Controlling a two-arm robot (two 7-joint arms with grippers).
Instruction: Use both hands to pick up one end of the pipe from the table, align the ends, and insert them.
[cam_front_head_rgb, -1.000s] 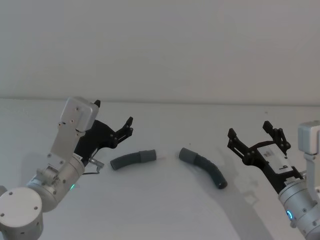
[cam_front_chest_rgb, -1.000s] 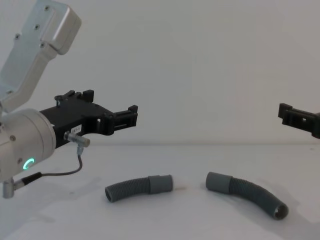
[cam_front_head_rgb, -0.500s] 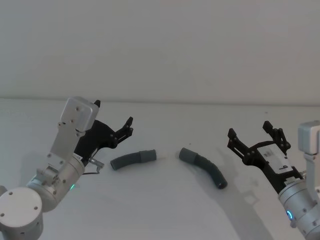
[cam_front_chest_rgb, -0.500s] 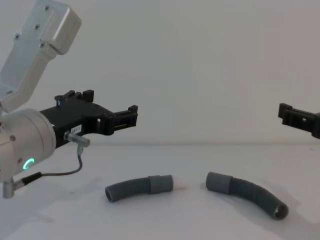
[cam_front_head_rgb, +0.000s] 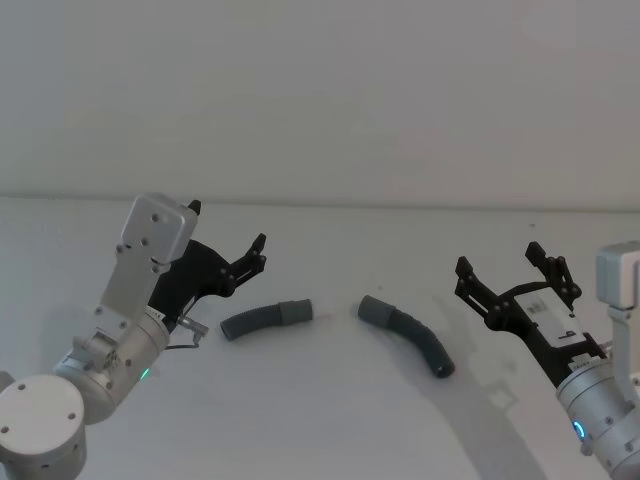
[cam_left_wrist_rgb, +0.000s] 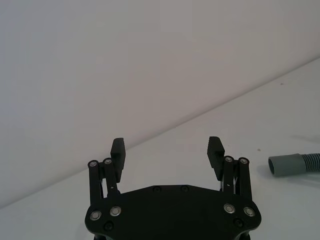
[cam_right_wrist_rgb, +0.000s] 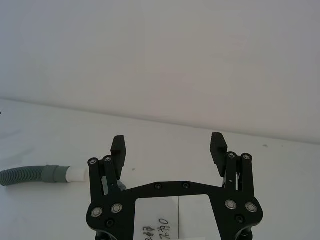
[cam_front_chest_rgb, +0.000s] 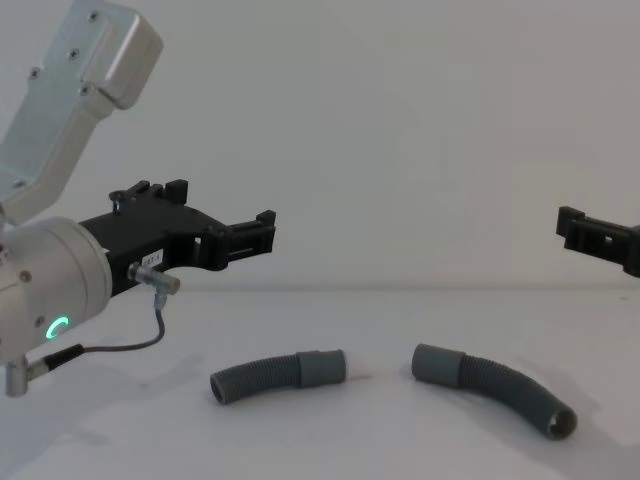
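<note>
1. two pipe pieces lie flat on the table (cam_front_head_rgb: 330, 430), side by side and not joined. the short piece (cam_front_head_rgb: 262, 319) is on the left and the long piece (cam_front_head_rgb: 412, 336) is on the right.
2. the left cuff (cam_front_head_rgb: 296, 310) and the right cuff (cam_front_head_rgb: 374, 309) face each other in the middle, with a small gap between them.
3. the left gripper (cam_front_head_rgb: 228, 226) hangs over the table, up and to the left of the short piece. its fingers are spread wide and hold nothing.
4. the short piece runs left to right, so its ribbed end is the end nearer this gripper. i think the gripper has to go down and a bit right to reach it.
5. the right gripper (cam_front_head_rgb: 499, 258) hangs to the right of the long piece. its fingers are spread wide too, and it is empty.
6. the long piece bends. its ribbed end points toward the robot and the right, on the right gripper's side.
7. each gripper is nearer its own piece.
8. a thin wire (cam_front_chest_rgb: 130, 346) hangs from the left arm, near the short piece's ribbed end. it might brush the piece. i see nothing else in the way.
</note>
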